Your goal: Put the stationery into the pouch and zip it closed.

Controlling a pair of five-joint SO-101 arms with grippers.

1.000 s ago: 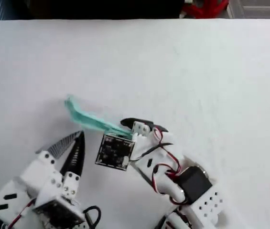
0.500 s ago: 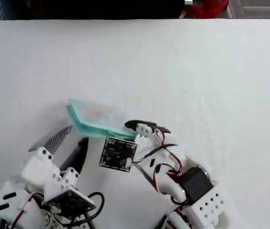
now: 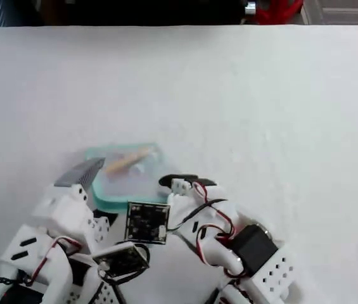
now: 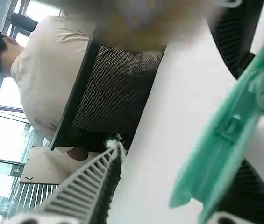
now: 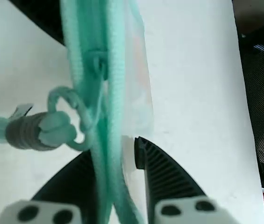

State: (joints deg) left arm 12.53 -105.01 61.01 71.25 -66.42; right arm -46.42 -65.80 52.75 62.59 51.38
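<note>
pouch flat on the white surface, a pincer at each side

the teal pouch [image 3: 131,178] with its see-through face lies on the surface [image 3: 261,95] close to both arms, and a pale wooden stick [image 3: 128,159] (a pencil, by the look of it) shows through that face. the right pincer [image 5: 115,149] is clenched on the pouch's teal zip edge, one black finger on each side, and the zip's cord [image 5: 43,130] with its grey bead hangs just beside it. the left pincer [image 4: 169,158] is released and spread wide, its grey ribbed finger [image 3: 80,174] over the pouch's opposite side. the pouch's rim lies between its two fingers, nearer the dark one.
</note>
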